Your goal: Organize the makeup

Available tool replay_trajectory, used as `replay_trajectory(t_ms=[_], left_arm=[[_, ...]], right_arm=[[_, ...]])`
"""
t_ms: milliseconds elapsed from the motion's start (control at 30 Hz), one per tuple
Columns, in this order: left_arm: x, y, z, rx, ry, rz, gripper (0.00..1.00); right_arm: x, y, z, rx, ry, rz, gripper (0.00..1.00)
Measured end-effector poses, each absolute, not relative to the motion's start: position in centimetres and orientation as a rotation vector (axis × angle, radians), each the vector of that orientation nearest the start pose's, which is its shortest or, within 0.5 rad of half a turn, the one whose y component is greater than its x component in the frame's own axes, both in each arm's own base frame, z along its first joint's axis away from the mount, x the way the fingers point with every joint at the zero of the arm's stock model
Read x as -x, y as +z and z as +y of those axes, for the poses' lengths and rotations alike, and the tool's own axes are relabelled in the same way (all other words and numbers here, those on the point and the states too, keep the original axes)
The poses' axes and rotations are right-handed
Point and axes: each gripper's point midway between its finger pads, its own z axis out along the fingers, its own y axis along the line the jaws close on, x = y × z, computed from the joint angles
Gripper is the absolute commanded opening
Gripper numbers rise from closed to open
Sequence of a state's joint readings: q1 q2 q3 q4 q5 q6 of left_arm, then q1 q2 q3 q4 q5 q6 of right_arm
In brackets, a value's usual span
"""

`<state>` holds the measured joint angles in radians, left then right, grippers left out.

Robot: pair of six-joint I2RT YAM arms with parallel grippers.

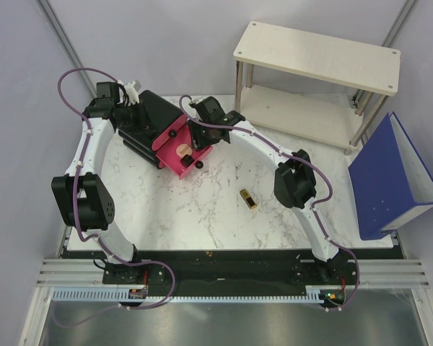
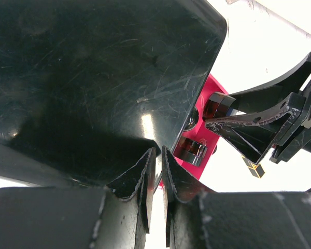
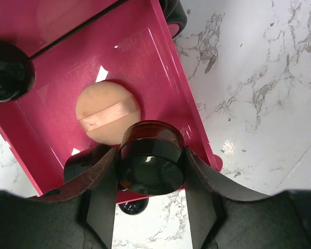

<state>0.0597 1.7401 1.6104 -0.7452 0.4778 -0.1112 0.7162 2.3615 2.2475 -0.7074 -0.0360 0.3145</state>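
Table top (image 1: 224,209): white marble pattern with grey veining, evenly lit from above. Walls (image 1: 166,43): plain pale lilac-grey panels, with bare metal poles (image 1: 60,36) running along the corners. Far right of the table: pale wooden two-tier shelf (image 1: 317,54), upright. Just beside it, at the table's right edge: blue binder (image 1: 393,173). Near edge: aluminium rails (image 1: 231,274), white slotted cable duct (image 1: 231,294), grey sheet (image 1: 224,324) beyond.

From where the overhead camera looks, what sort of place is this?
Probably a robotics lab test cell: two arms bolted to a metal frame, a marble-look table between bare walls, and staged props like a blue binder.
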Motion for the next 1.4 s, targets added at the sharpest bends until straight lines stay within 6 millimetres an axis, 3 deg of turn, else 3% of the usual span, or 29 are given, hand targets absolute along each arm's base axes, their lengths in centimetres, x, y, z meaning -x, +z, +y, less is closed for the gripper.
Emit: replay_trajectory(t_ms=[200,367,967,1100,1233,1400], left_arm=[[-43.4,20.0,-5.9,-0.006,-0.605,2.404,0.20],[-43.4,20.0,-5.9,-0.006,-0.605,2.404,0.20],[-43.4,20.0,-5.9,-0.006,-0.605,2.404,0.20],[-43.4,20.0,-5.9,-0.006,-0.606,2.406,0.20],[-43.4,20.0,-5.9,-0.005,-0.607,2.407,0.20],[-43.4,20.0,-5.9,-0.005,-0.607,2.407,0.20]], right_arm=[[-44.0,12.3,41.0,0.487,0.528,2.400,0.63],[-44.1,12.5,41.1,0.477,0.536,2.394,0.67],[-43.5,13.1,41.7,0.507,0.554,2.382,0.65],[-41.6,14.4,43.1,0.592,0.562,2.351,0.66],[-38.0,15.5,45.4,0.729,0.574,2.313,0.67],[-34.1,14.5,47.4,0.868,0.547,2.300,0.67]])
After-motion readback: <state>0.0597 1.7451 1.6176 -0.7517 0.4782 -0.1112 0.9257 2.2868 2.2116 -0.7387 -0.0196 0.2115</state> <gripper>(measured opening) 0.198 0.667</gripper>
